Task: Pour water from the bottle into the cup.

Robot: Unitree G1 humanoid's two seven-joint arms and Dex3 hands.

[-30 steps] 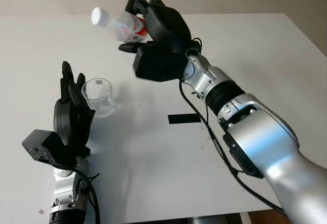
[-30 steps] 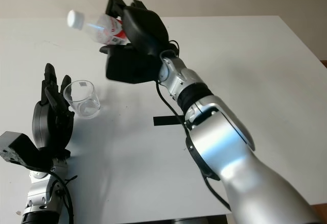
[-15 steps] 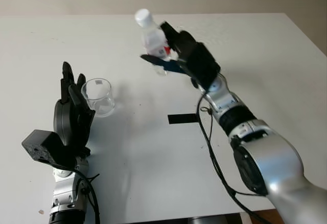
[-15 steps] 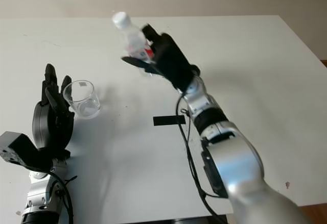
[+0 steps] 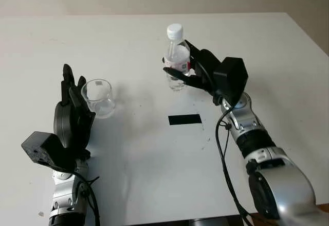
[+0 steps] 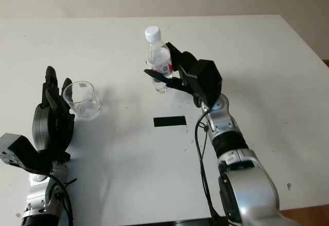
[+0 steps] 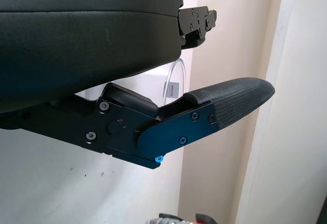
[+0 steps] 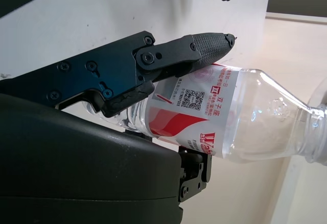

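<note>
A clear plastic water bottle (image 5: 176, 56) with a white cap and a red-and-white label (image 8: 204, 117) stands upright at mid-table. My right hand (image 5: 180, 67) is shut on it from the right, one finger (image 8: 173, 55) lying across the label. Whether its base touches the table I cannot tell. The clear glass cup (image 5: 98, 97) stands upright to the left. My left hand (image 5: 72, 105) is open just left of the cup, palm side toward it; in the left wrist view a finger (image 7: 230, 101) reaches past the cup's rim (image 7: 176, 78).
A black strip of tape (image 5: 185, 119) lies on the white table (image 5: 257, 40) in front of the bottle. The right arm's black cable (image 5: 222, 149) hangs beside the forearm.
The right hand has swung the bottle from tilted, high and leftward, back to upright, and brought it down and to the right. The left hand and cup have not moved.
</note>
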